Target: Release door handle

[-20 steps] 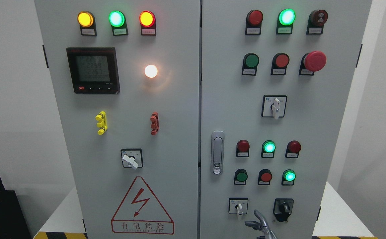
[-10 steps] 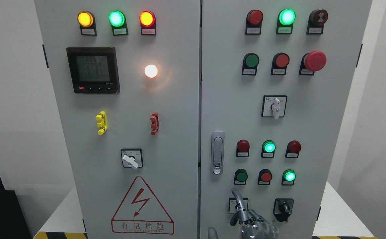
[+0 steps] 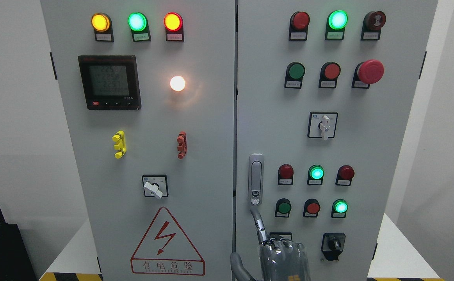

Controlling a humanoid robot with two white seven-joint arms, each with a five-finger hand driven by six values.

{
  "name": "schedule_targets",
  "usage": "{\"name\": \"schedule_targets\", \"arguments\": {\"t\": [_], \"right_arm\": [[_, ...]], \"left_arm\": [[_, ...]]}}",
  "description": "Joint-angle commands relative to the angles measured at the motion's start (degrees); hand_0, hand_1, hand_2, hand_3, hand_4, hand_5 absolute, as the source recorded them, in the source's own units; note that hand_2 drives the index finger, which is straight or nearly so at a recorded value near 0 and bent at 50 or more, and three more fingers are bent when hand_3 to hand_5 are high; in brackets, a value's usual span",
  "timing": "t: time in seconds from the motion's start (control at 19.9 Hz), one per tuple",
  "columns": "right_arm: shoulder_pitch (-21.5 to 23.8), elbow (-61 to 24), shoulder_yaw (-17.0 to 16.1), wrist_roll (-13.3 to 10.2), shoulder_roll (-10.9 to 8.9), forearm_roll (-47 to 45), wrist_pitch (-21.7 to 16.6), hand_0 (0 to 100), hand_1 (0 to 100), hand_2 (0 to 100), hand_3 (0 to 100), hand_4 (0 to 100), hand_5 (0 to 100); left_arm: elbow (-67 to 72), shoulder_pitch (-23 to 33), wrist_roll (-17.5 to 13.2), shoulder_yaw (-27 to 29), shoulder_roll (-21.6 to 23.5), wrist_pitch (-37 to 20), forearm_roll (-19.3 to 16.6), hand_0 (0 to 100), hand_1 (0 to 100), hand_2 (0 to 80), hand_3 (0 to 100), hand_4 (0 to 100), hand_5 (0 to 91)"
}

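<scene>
The silver door handle sits upright in its recess at the left edge of the cabinet's right door, with a key lock at its lower end. My right hand comes up from the bottom edge, right of the middle, in front of that door. Its index finger points up, and the tip ends just below the handle's lower end; I cannot tell whether it touches. The other fingers are curled against the palm, the thumb sticks out to the left, and the hand holds nothing. The left hand is out of view.
Lit indicator lamps, red and green push buttons, a red emergency stop and rotary switches cover the right door around the hand. The left door carries a meter, a switch and a warning triangle. Both doors look shut.
My right hand has risen from the bottom edge and shifted left. Its extended index finger now reaches up to just under the handle.
</scene>
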Motion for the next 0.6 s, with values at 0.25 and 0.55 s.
{"name": "schedule_targets", "arguments": {"t": [0.25,0.55], "right_arm": [[-3.9,4.7,-0.7,1.6,0.16,1.2,2.8,32,45,7,100,100,100],[-4.2,5.1,-1.0,1.9,0.16,1.0,2.9,32,45,7,100,100,100]], "left_arm": [[-0.9,0.0,0.0,-0.7,0.0,0.0,0.0,12,39,0.0,0,0,0.0],[-0.9,0.0,0.0,-0.7,0.0,0.0,0.0,12,39,0.0,0,0,0.0]]}}
